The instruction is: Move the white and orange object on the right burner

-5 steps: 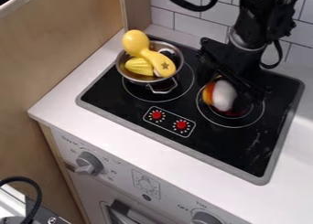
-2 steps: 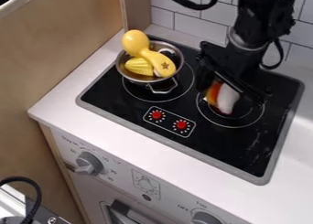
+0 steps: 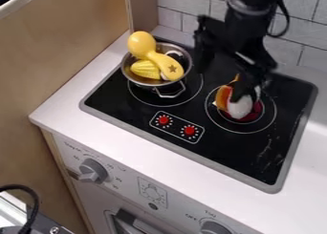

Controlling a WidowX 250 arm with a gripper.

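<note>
The black gripper [image 3: 221, 82] hangs over the back of the right burner, its jaws standing wide apart, so it is open. One dark finger is to the left, above the stove between the two burners; the other overlaps the upper part of the white and orange object. That object [image 3: 241, 109] lies on the right burner [image 3: 237, 132], its white side toward the front and its orange-red side to the left. A dark red area shows beside its right edge. Whether the overlapping finger touches it, I cannot tell.
On the left burner stands a metal pot [image 3: 131, 78] holding a yellow object with a star [image 3: 167, 66] and a ridged yellow piece [image 3: 146, 69]. Red knobs [image 3: 189, 130] sit on the stove's front part. White tiles rise behind, and a wooden panel [image 3: 70, 47] stands left.
The arm has shifted up and to the left, and its fingers have spread apart. The white and orange object has turned slightly on the right burner, its white part now rounder and lower. The pot has stayed still.
</note>
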